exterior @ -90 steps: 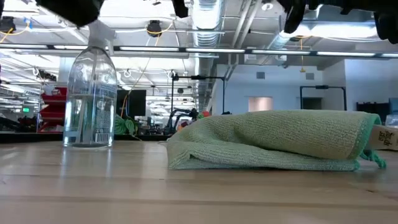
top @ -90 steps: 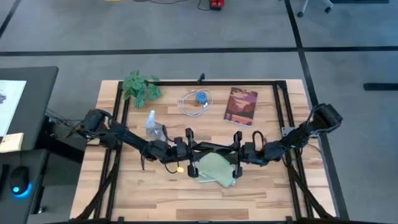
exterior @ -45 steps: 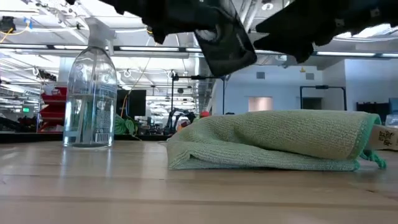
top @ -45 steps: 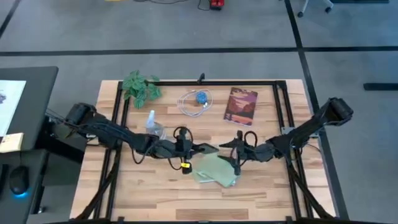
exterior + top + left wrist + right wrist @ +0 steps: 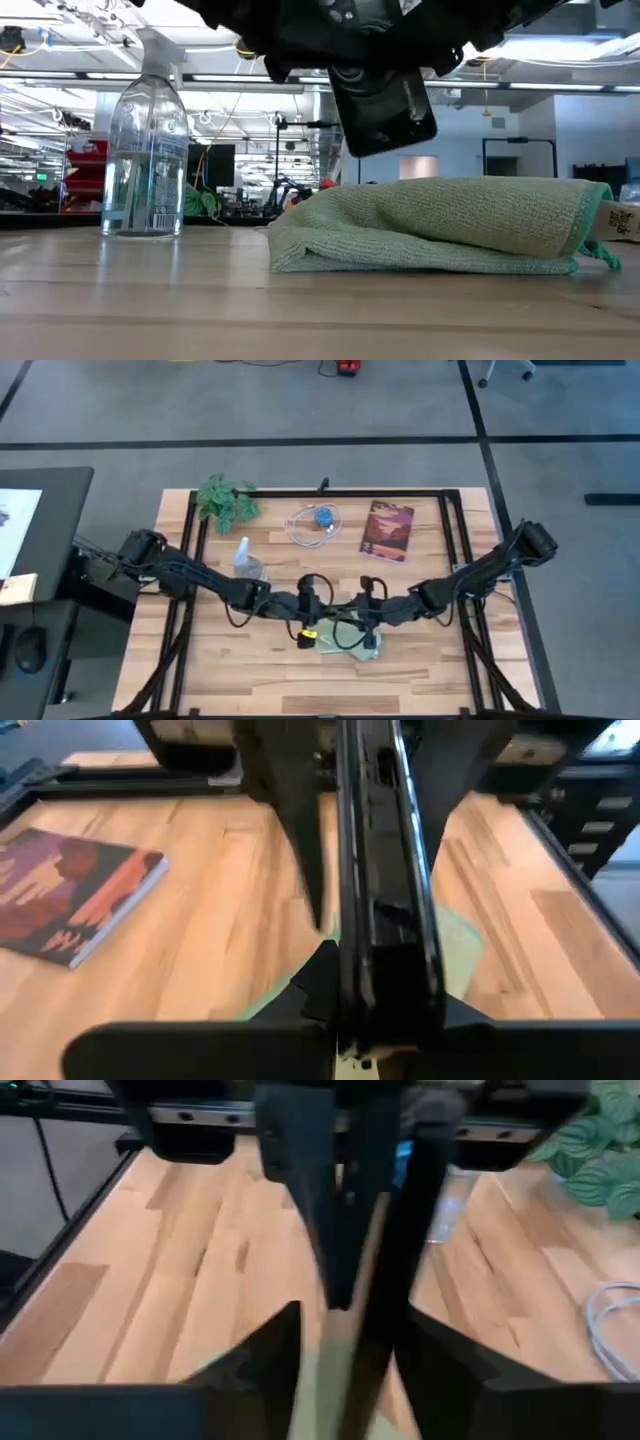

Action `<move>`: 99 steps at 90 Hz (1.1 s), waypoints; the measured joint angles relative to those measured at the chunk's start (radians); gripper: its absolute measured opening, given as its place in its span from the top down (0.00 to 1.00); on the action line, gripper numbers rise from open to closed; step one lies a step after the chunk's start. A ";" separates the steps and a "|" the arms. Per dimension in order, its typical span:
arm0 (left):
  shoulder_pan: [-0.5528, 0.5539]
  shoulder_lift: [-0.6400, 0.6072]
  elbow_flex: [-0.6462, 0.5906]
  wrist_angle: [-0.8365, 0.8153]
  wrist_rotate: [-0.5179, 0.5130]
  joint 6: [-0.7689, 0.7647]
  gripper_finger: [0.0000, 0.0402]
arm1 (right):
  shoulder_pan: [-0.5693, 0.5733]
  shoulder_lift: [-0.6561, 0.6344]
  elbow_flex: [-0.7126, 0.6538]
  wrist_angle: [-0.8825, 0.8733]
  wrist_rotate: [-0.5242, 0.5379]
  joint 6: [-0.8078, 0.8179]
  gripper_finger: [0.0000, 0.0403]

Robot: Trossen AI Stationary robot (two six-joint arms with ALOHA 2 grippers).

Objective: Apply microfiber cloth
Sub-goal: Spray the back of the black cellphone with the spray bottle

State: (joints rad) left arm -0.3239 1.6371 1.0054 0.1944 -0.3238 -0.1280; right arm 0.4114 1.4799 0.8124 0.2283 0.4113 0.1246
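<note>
I am bringing both arms together over the middle of the wooden table [image 5: 420, 660]; half a second ago they were still apart, the phone tilted between them, and now my left gripper [image 5: 318, 605] and right gripper [image 5: 362, 603] are meeting above the microfiber cloth [image 5: 348, 642]. I am reading that as the black phone [image 5: 385, 105] being passed from my left gripper to my right gripper, while it is hanging clear of the fabric in the low view.

My left fingers are pinching the phone edge-on, seen in the left wrist view. Whether my right fingers are gripping it too, I cannot tell.

The cloth is lying folded on the near middle of the table: soft, pale green, nubby, with a stitched hem. The phone is thin, rigid and glossy. The clear spray bottle [image 5: 147, 150] is standing well to the side.
</note>
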 joint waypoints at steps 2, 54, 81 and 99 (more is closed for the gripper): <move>-0.001 0.000 0.000 0.001 0.001 0.000 0.97 | 0.000 0.000 0.000 0.000 0.000 0.006 0.87; -0.134 -0.202 0.000 -0.381 0.156 -0.139 0.62 | 0.093 -0.006 -0.104 0.049 0.247 0.263 0.97; -0.519 -0.252 -0.066 -0.873 -0.275 -0.697 0.65 | 0.090 -0.006 -0.114 0.166 0.248 0.184 0.97; -0.710 -0.346 -0.147 -1.131 -0.838 -1.258 0.64 | 0.086 -0.006 -0.114 0.188 0.245 0.165 0.97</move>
State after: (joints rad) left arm -1.0336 1.2907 0.8581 -0.9368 -1.1621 -1.3861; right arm 0.4973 1.4742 0.6983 0.4159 0.6560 0.2893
